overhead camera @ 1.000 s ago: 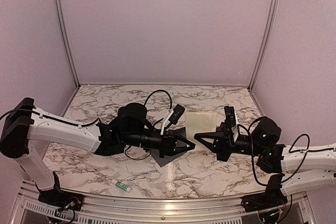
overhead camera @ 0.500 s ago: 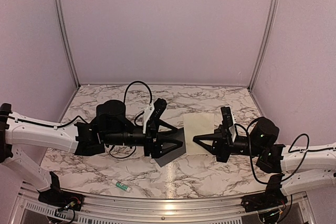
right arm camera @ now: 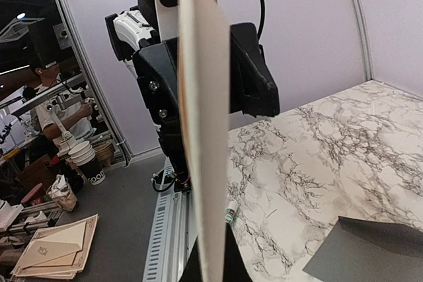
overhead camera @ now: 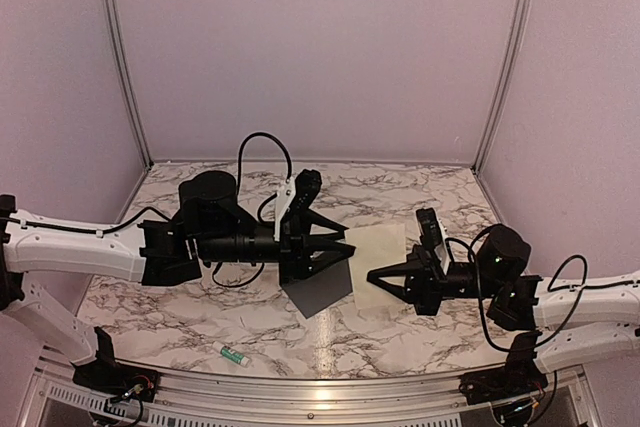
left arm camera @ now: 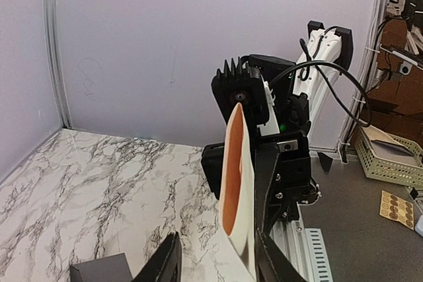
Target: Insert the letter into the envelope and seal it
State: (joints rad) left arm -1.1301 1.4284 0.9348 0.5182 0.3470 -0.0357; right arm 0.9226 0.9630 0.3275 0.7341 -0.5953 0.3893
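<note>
The right gripper [overhead camera: 372, 277] is clenched on the envelope [overhead camera: 385, 245], lifted above the middle of the worktop [overhead camera: 420, 187] — the left gripper [overhead camera: 348, 250], opened and grasping nothing, hangs over the letter [overhead camera: 322, 289] lying flat just beside.

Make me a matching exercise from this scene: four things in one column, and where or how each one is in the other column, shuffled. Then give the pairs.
Things
1. letter
2. envelope
3. white-and-green tube
4. left gripper

Places and states
A. lies near the front edge of the table, on the left side
B. jaws apart
C. clamped in the right gripper, standing on edge
D. dark grey, lying on the table between the two arms

Pairs: 1-D, 2-C, 3-A, 4-B
</note>
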